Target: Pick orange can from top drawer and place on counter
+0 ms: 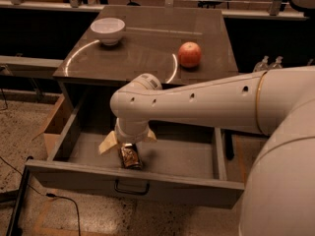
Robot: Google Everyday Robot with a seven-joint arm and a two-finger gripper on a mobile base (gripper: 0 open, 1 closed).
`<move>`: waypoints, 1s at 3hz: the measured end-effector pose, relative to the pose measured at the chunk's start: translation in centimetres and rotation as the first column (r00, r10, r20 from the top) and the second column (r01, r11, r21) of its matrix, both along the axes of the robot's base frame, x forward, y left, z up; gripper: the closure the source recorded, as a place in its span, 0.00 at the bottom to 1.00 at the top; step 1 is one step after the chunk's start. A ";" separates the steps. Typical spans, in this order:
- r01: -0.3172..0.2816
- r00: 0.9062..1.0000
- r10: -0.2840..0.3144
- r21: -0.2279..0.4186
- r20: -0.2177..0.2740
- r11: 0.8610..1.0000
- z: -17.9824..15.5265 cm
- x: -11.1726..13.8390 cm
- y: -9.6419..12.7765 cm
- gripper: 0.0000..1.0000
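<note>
**Speckled floor, grey cabinet, drawer pulled out with the gripper inside**

Speckled flooring is seen at the near left, crossed by a dark cable. A cardboard box is set against the cabinet's left side. On the counter, a white bowl is placed at the far left and an apple towards the right, well apart from it.

The top drawer is drawn out towards the viewer, and a dark handle is fixed on its front. The gripper is lowered into the left half of the drawer, with its pale fingers spread apart and nothing clamped between them. The orange can is found on the drawer floor close to the front wall, just on the near side of the gripper. Whether it is touched cannot be told.

The white arm is stretched in from the right, across the drawer. Two small bottles are seen at the far right.
</note>
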State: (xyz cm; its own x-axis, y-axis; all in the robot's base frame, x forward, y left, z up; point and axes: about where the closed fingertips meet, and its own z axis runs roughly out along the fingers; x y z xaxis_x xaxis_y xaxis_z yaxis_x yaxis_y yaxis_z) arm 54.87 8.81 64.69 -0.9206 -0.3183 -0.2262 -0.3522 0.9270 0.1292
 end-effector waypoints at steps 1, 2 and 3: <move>-0.001 1.000 0.001 -0.028 0.007 1.000 -1.3 0.1 0.7 0.00; 0.000 1.000 0.000 -0.039 0.009 0.999 -2.2 0.5 1.4 0.16; -0.010 1.000 0.010 -0.049 0.000 0.999 -3.0 0.5 2.1 0.40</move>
